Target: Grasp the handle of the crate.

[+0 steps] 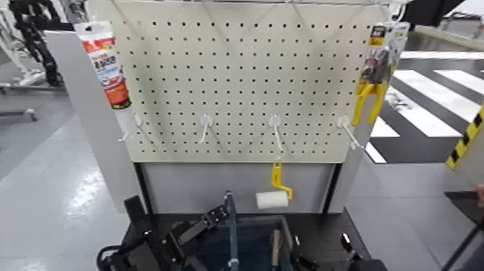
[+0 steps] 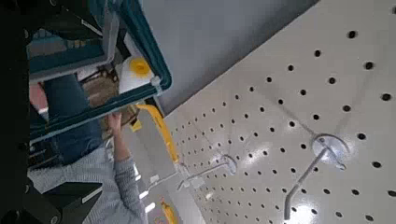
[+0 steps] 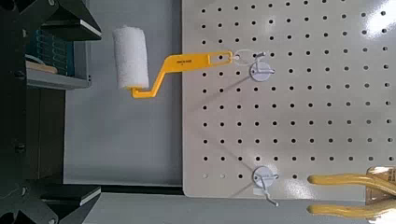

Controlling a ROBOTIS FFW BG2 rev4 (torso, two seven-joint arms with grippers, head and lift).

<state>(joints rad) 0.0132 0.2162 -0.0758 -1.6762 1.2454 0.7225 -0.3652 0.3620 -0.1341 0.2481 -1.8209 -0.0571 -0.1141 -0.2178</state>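
The handle (image 1: 232,229) stands upright across the middle of the crate (image 1: 287,234), low before the pegboard (image 1: 238,79). The left gripper (image 1: 205,225) sits just beside it, the right gripper (image 1: 346,252) near the crate's other end; cannot tell either claw's state. Grey floor (image 1: 50,180) surrounds.

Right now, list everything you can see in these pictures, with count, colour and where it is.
pegboard: one, cream, upright behind the crate.
white hooks: four, along the pegboard's lower row.
paint roller: one, white roll with yellow handle, hanging from a hook.
sealant tube: one, white and red, at the pegboard's left edge.
yellow-handled tool: one, packaged, at the pegboard's right edge.
crate: one, dark with bluish inside, below the pegboard.
handle: one, blue-grey bar, across the crate's middle.
wooden tool handle: one, brown, inside the crate.
left gripper: black, beside the handle, left of it.
right gripper: black, at the crate's right.
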